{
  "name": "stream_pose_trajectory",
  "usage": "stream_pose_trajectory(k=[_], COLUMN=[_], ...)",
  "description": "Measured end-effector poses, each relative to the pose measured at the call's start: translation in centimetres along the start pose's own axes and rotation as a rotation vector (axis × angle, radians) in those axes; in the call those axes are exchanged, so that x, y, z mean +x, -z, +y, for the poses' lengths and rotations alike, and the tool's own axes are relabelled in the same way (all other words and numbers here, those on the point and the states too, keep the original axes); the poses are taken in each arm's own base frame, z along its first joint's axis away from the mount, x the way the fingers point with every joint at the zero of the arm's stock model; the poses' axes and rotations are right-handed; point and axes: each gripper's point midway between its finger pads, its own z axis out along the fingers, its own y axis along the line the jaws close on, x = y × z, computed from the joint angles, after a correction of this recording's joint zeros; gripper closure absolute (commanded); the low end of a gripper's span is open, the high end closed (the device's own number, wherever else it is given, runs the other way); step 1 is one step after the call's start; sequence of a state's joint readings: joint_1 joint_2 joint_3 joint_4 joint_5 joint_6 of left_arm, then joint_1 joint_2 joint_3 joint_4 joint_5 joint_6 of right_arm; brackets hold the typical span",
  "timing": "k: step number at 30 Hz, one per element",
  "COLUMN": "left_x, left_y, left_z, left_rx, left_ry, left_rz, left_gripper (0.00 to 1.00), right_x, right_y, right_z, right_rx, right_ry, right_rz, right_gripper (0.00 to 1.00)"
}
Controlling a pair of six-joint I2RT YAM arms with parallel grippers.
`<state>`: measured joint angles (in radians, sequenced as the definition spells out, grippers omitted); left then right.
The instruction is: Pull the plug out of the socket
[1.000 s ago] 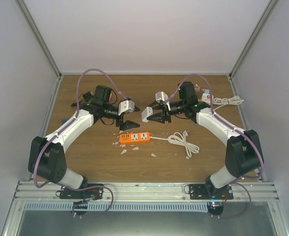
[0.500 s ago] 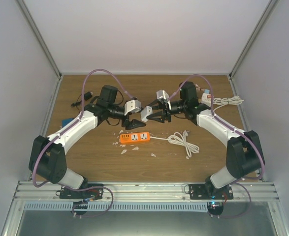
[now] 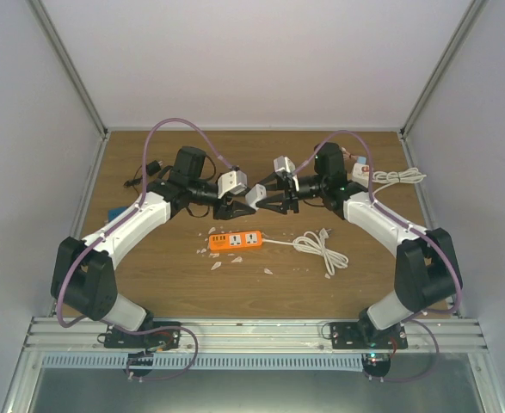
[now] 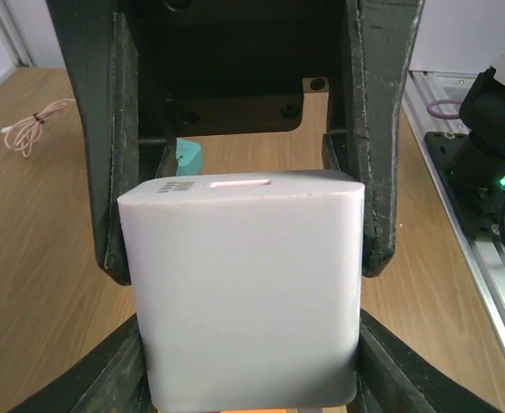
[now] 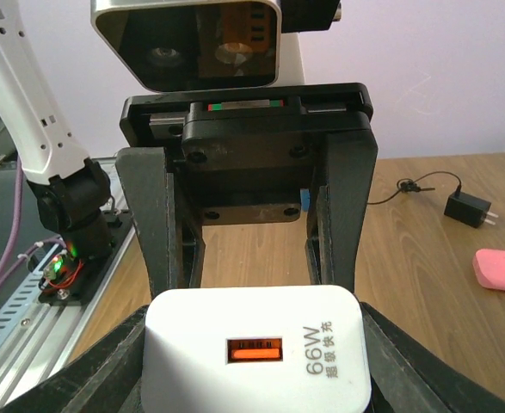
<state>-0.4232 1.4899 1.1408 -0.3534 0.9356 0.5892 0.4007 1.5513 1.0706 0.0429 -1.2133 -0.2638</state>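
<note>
Progress: seemingly complete, with 66W charger (image 5: 257,353) clear of orange power strip (image 3: 235,241) | held aloft just behind strip | left gripper clamped on charger | right gripper straddling charger, pinch unclear | remaining: perhaps only set-down

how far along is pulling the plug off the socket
Done: the white charger is off the orange power strip, which lies on the table. In hand: the left gripper holds it in the air, the right gripper flanking it too. Left: apparently only a handover or setting it down.
</note>
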Motion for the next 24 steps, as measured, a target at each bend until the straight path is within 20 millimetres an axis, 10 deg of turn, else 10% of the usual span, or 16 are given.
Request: stream_pose_trajectory(k=[12,24], left_x=[5.6,20.5], left_y=[5.0,14.5], left_z=[5.5,11.9], left_rx=[-0.204,-0.483], left_ry=[0.083,0.337], left_rz=[0.150,0.528], left_gripper=[0.73,0.72], right_x=[2.0,9.0], right_y=[1.2,2.0], right_z=[-2.6,-3.4], right_rx=[0.097,0.170], right_ry=[-0.057,-0.105], right_rz=[0.092,0.341], right_gripper=[0.18,0.20])
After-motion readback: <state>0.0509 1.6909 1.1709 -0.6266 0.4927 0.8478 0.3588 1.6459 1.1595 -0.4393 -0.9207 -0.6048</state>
